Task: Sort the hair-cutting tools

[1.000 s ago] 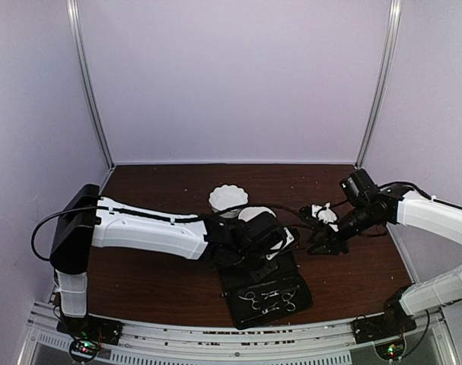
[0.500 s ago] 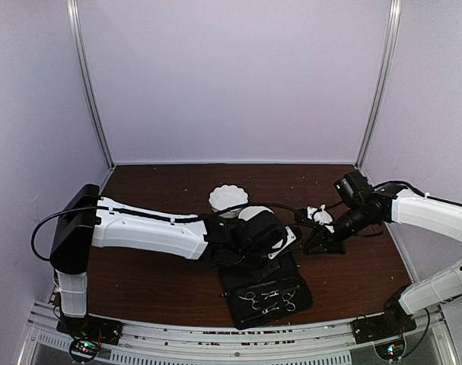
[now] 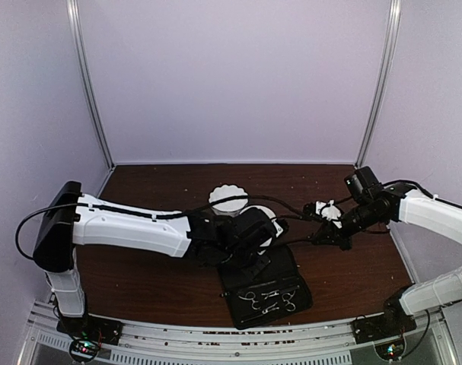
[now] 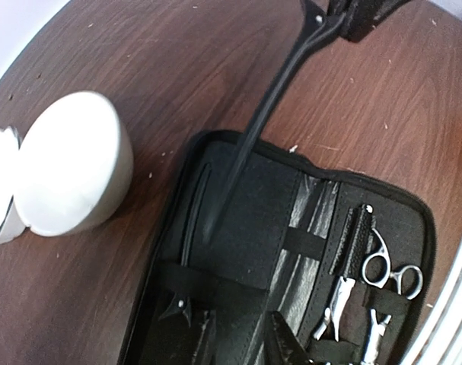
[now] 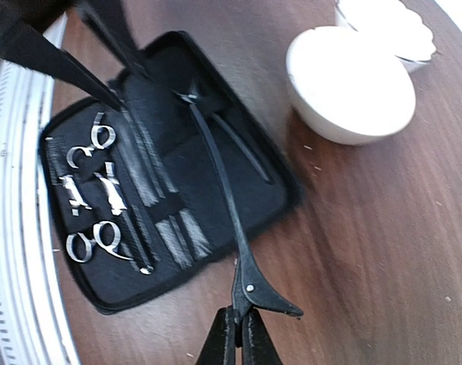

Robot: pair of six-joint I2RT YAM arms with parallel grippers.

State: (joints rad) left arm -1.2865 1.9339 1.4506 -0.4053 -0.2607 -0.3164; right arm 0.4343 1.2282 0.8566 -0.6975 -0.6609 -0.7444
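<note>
- Your right gripper is clamped on the hinge end of a long black clip. The pinch sits just off the near edge of the open zip case, above bare table.
- From that pinch the clip runs out over the case's open half. Its thin tip ends close to the hinge of the second clip, which lies in the case. You cannot tell from these views whether the tip is free or touching the lining.
- The step looks like handing this clip over from your left gripper to your right. Pull back along the clip's own length and raise it as you go, so the tip slides clear instead of catching on your left fingers.
- Hold the pinch firm: you grip one end of a long thin piece, so it can swivel between the fingers if the tip catches.
- Watch the second clip. A sideways sweep of the tip would likely drag it along.
- Your left gripper hangs over the far side of the case with its fingers parted and nothing between them. Leave it out of the clip's path.
- The two silver scissors sit strapped in the other half of the case, well apart from your right gripper.
- The round white bowl and the scalloped white bowl stand beyond the case. Which one takes clips cannot be judged from here.
</note>
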